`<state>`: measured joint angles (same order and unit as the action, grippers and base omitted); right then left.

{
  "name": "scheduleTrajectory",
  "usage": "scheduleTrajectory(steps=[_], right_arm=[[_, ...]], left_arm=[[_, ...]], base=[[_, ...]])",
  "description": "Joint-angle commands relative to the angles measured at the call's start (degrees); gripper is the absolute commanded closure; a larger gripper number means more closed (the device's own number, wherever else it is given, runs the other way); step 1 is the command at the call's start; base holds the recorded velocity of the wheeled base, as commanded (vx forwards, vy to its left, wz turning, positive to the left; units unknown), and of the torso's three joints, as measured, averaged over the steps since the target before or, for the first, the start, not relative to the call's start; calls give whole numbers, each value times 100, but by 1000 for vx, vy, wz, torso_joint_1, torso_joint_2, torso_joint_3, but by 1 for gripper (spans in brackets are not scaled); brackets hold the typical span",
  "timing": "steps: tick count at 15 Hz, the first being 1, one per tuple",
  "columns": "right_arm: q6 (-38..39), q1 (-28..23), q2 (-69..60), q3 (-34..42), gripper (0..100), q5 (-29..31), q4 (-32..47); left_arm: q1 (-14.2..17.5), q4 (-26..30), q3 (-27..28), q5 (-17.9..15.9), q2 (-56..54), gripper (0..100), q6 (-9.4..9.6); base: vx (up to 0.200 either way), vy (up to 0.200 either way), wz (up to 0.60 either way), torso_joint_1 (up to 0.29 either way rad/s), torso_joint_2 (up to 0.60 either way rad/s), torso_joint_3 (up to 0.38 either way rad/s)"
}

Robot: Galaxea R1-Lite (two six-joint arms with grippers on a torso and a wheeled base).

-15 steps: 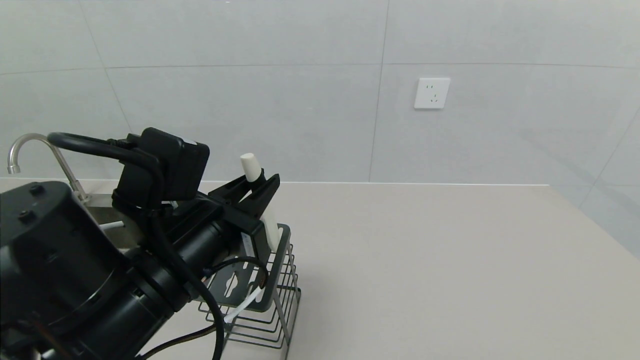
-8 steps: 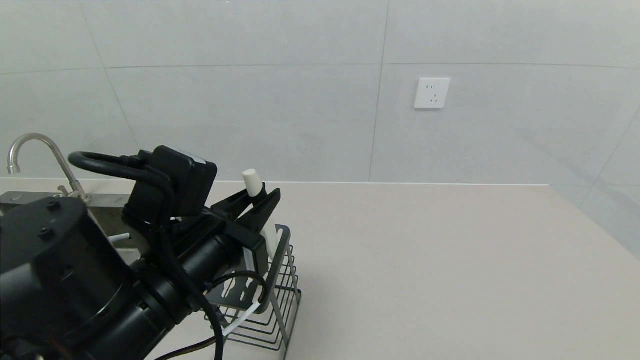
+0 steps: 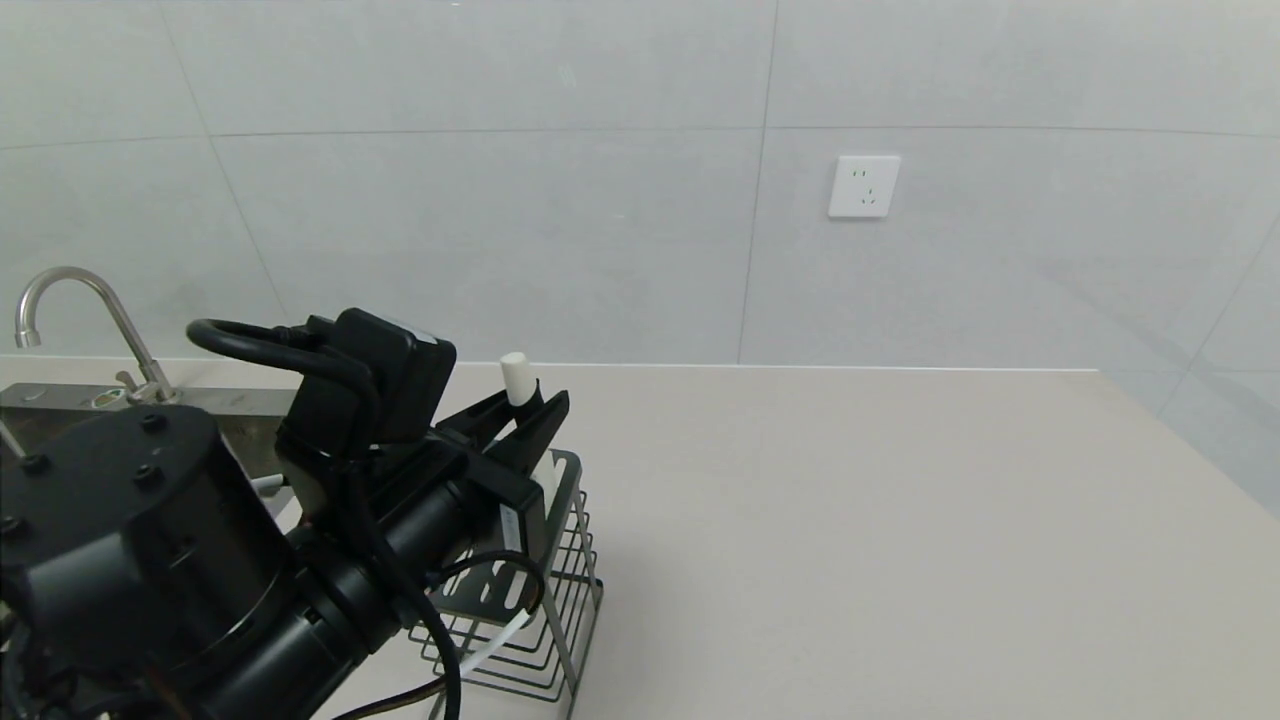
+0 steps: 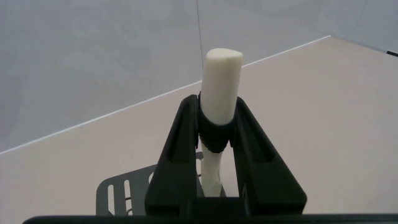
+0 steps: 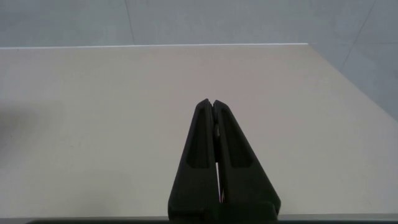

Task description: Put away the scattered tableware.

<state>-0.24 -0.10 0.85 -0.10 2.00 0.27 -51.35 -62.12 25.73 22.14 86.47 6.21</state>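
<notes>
Utensil (image 4: 222,71) stands nearly upright, handle up, clamped by left fingers (image 4: 183,143); right fingers (image 5: 202,143) closed.

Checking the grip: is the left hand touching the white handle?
Touching. The left wrist view shows the left hand clamped against both sides of the handle, with no gap.

White utensil (image 3: 516,372): cream-white, round-ended handle, held close to upright and clamped between the fingers of the left tool (image 3: 527,408), with the handle end standing above them. Its lower part ran down toward the rack; the working end was hidden. Dark wire rack (image 3: 571,560), with a slotted plate on top, stood upright on the table (image 3: 850,520) directly under the utensil.
</notes>
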Motion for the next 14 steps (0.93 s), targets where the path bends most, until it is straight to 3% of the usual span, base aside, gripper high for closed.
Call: scheduleTrajectory(steps=[1, 3, 14], right_arm=[[-2, 1, 3, 1, 100, 2, 0], [-2, 1, 3, 1, 100, 2, 0], [7, 1, 3, 1, 100, 2, 0]], left_arm=[[-7, -2, -7, 1, 107, 100, -84], [-7, -81, -104, -8, 186, 100, -225], [-7, -230, -297, -25, 432, 100, -366]], base=[[0, 0, 0, 0, 0, 0], [0, 0, 0, 0, 0, 0], [0, 0, 0, 0, 0, 0]])
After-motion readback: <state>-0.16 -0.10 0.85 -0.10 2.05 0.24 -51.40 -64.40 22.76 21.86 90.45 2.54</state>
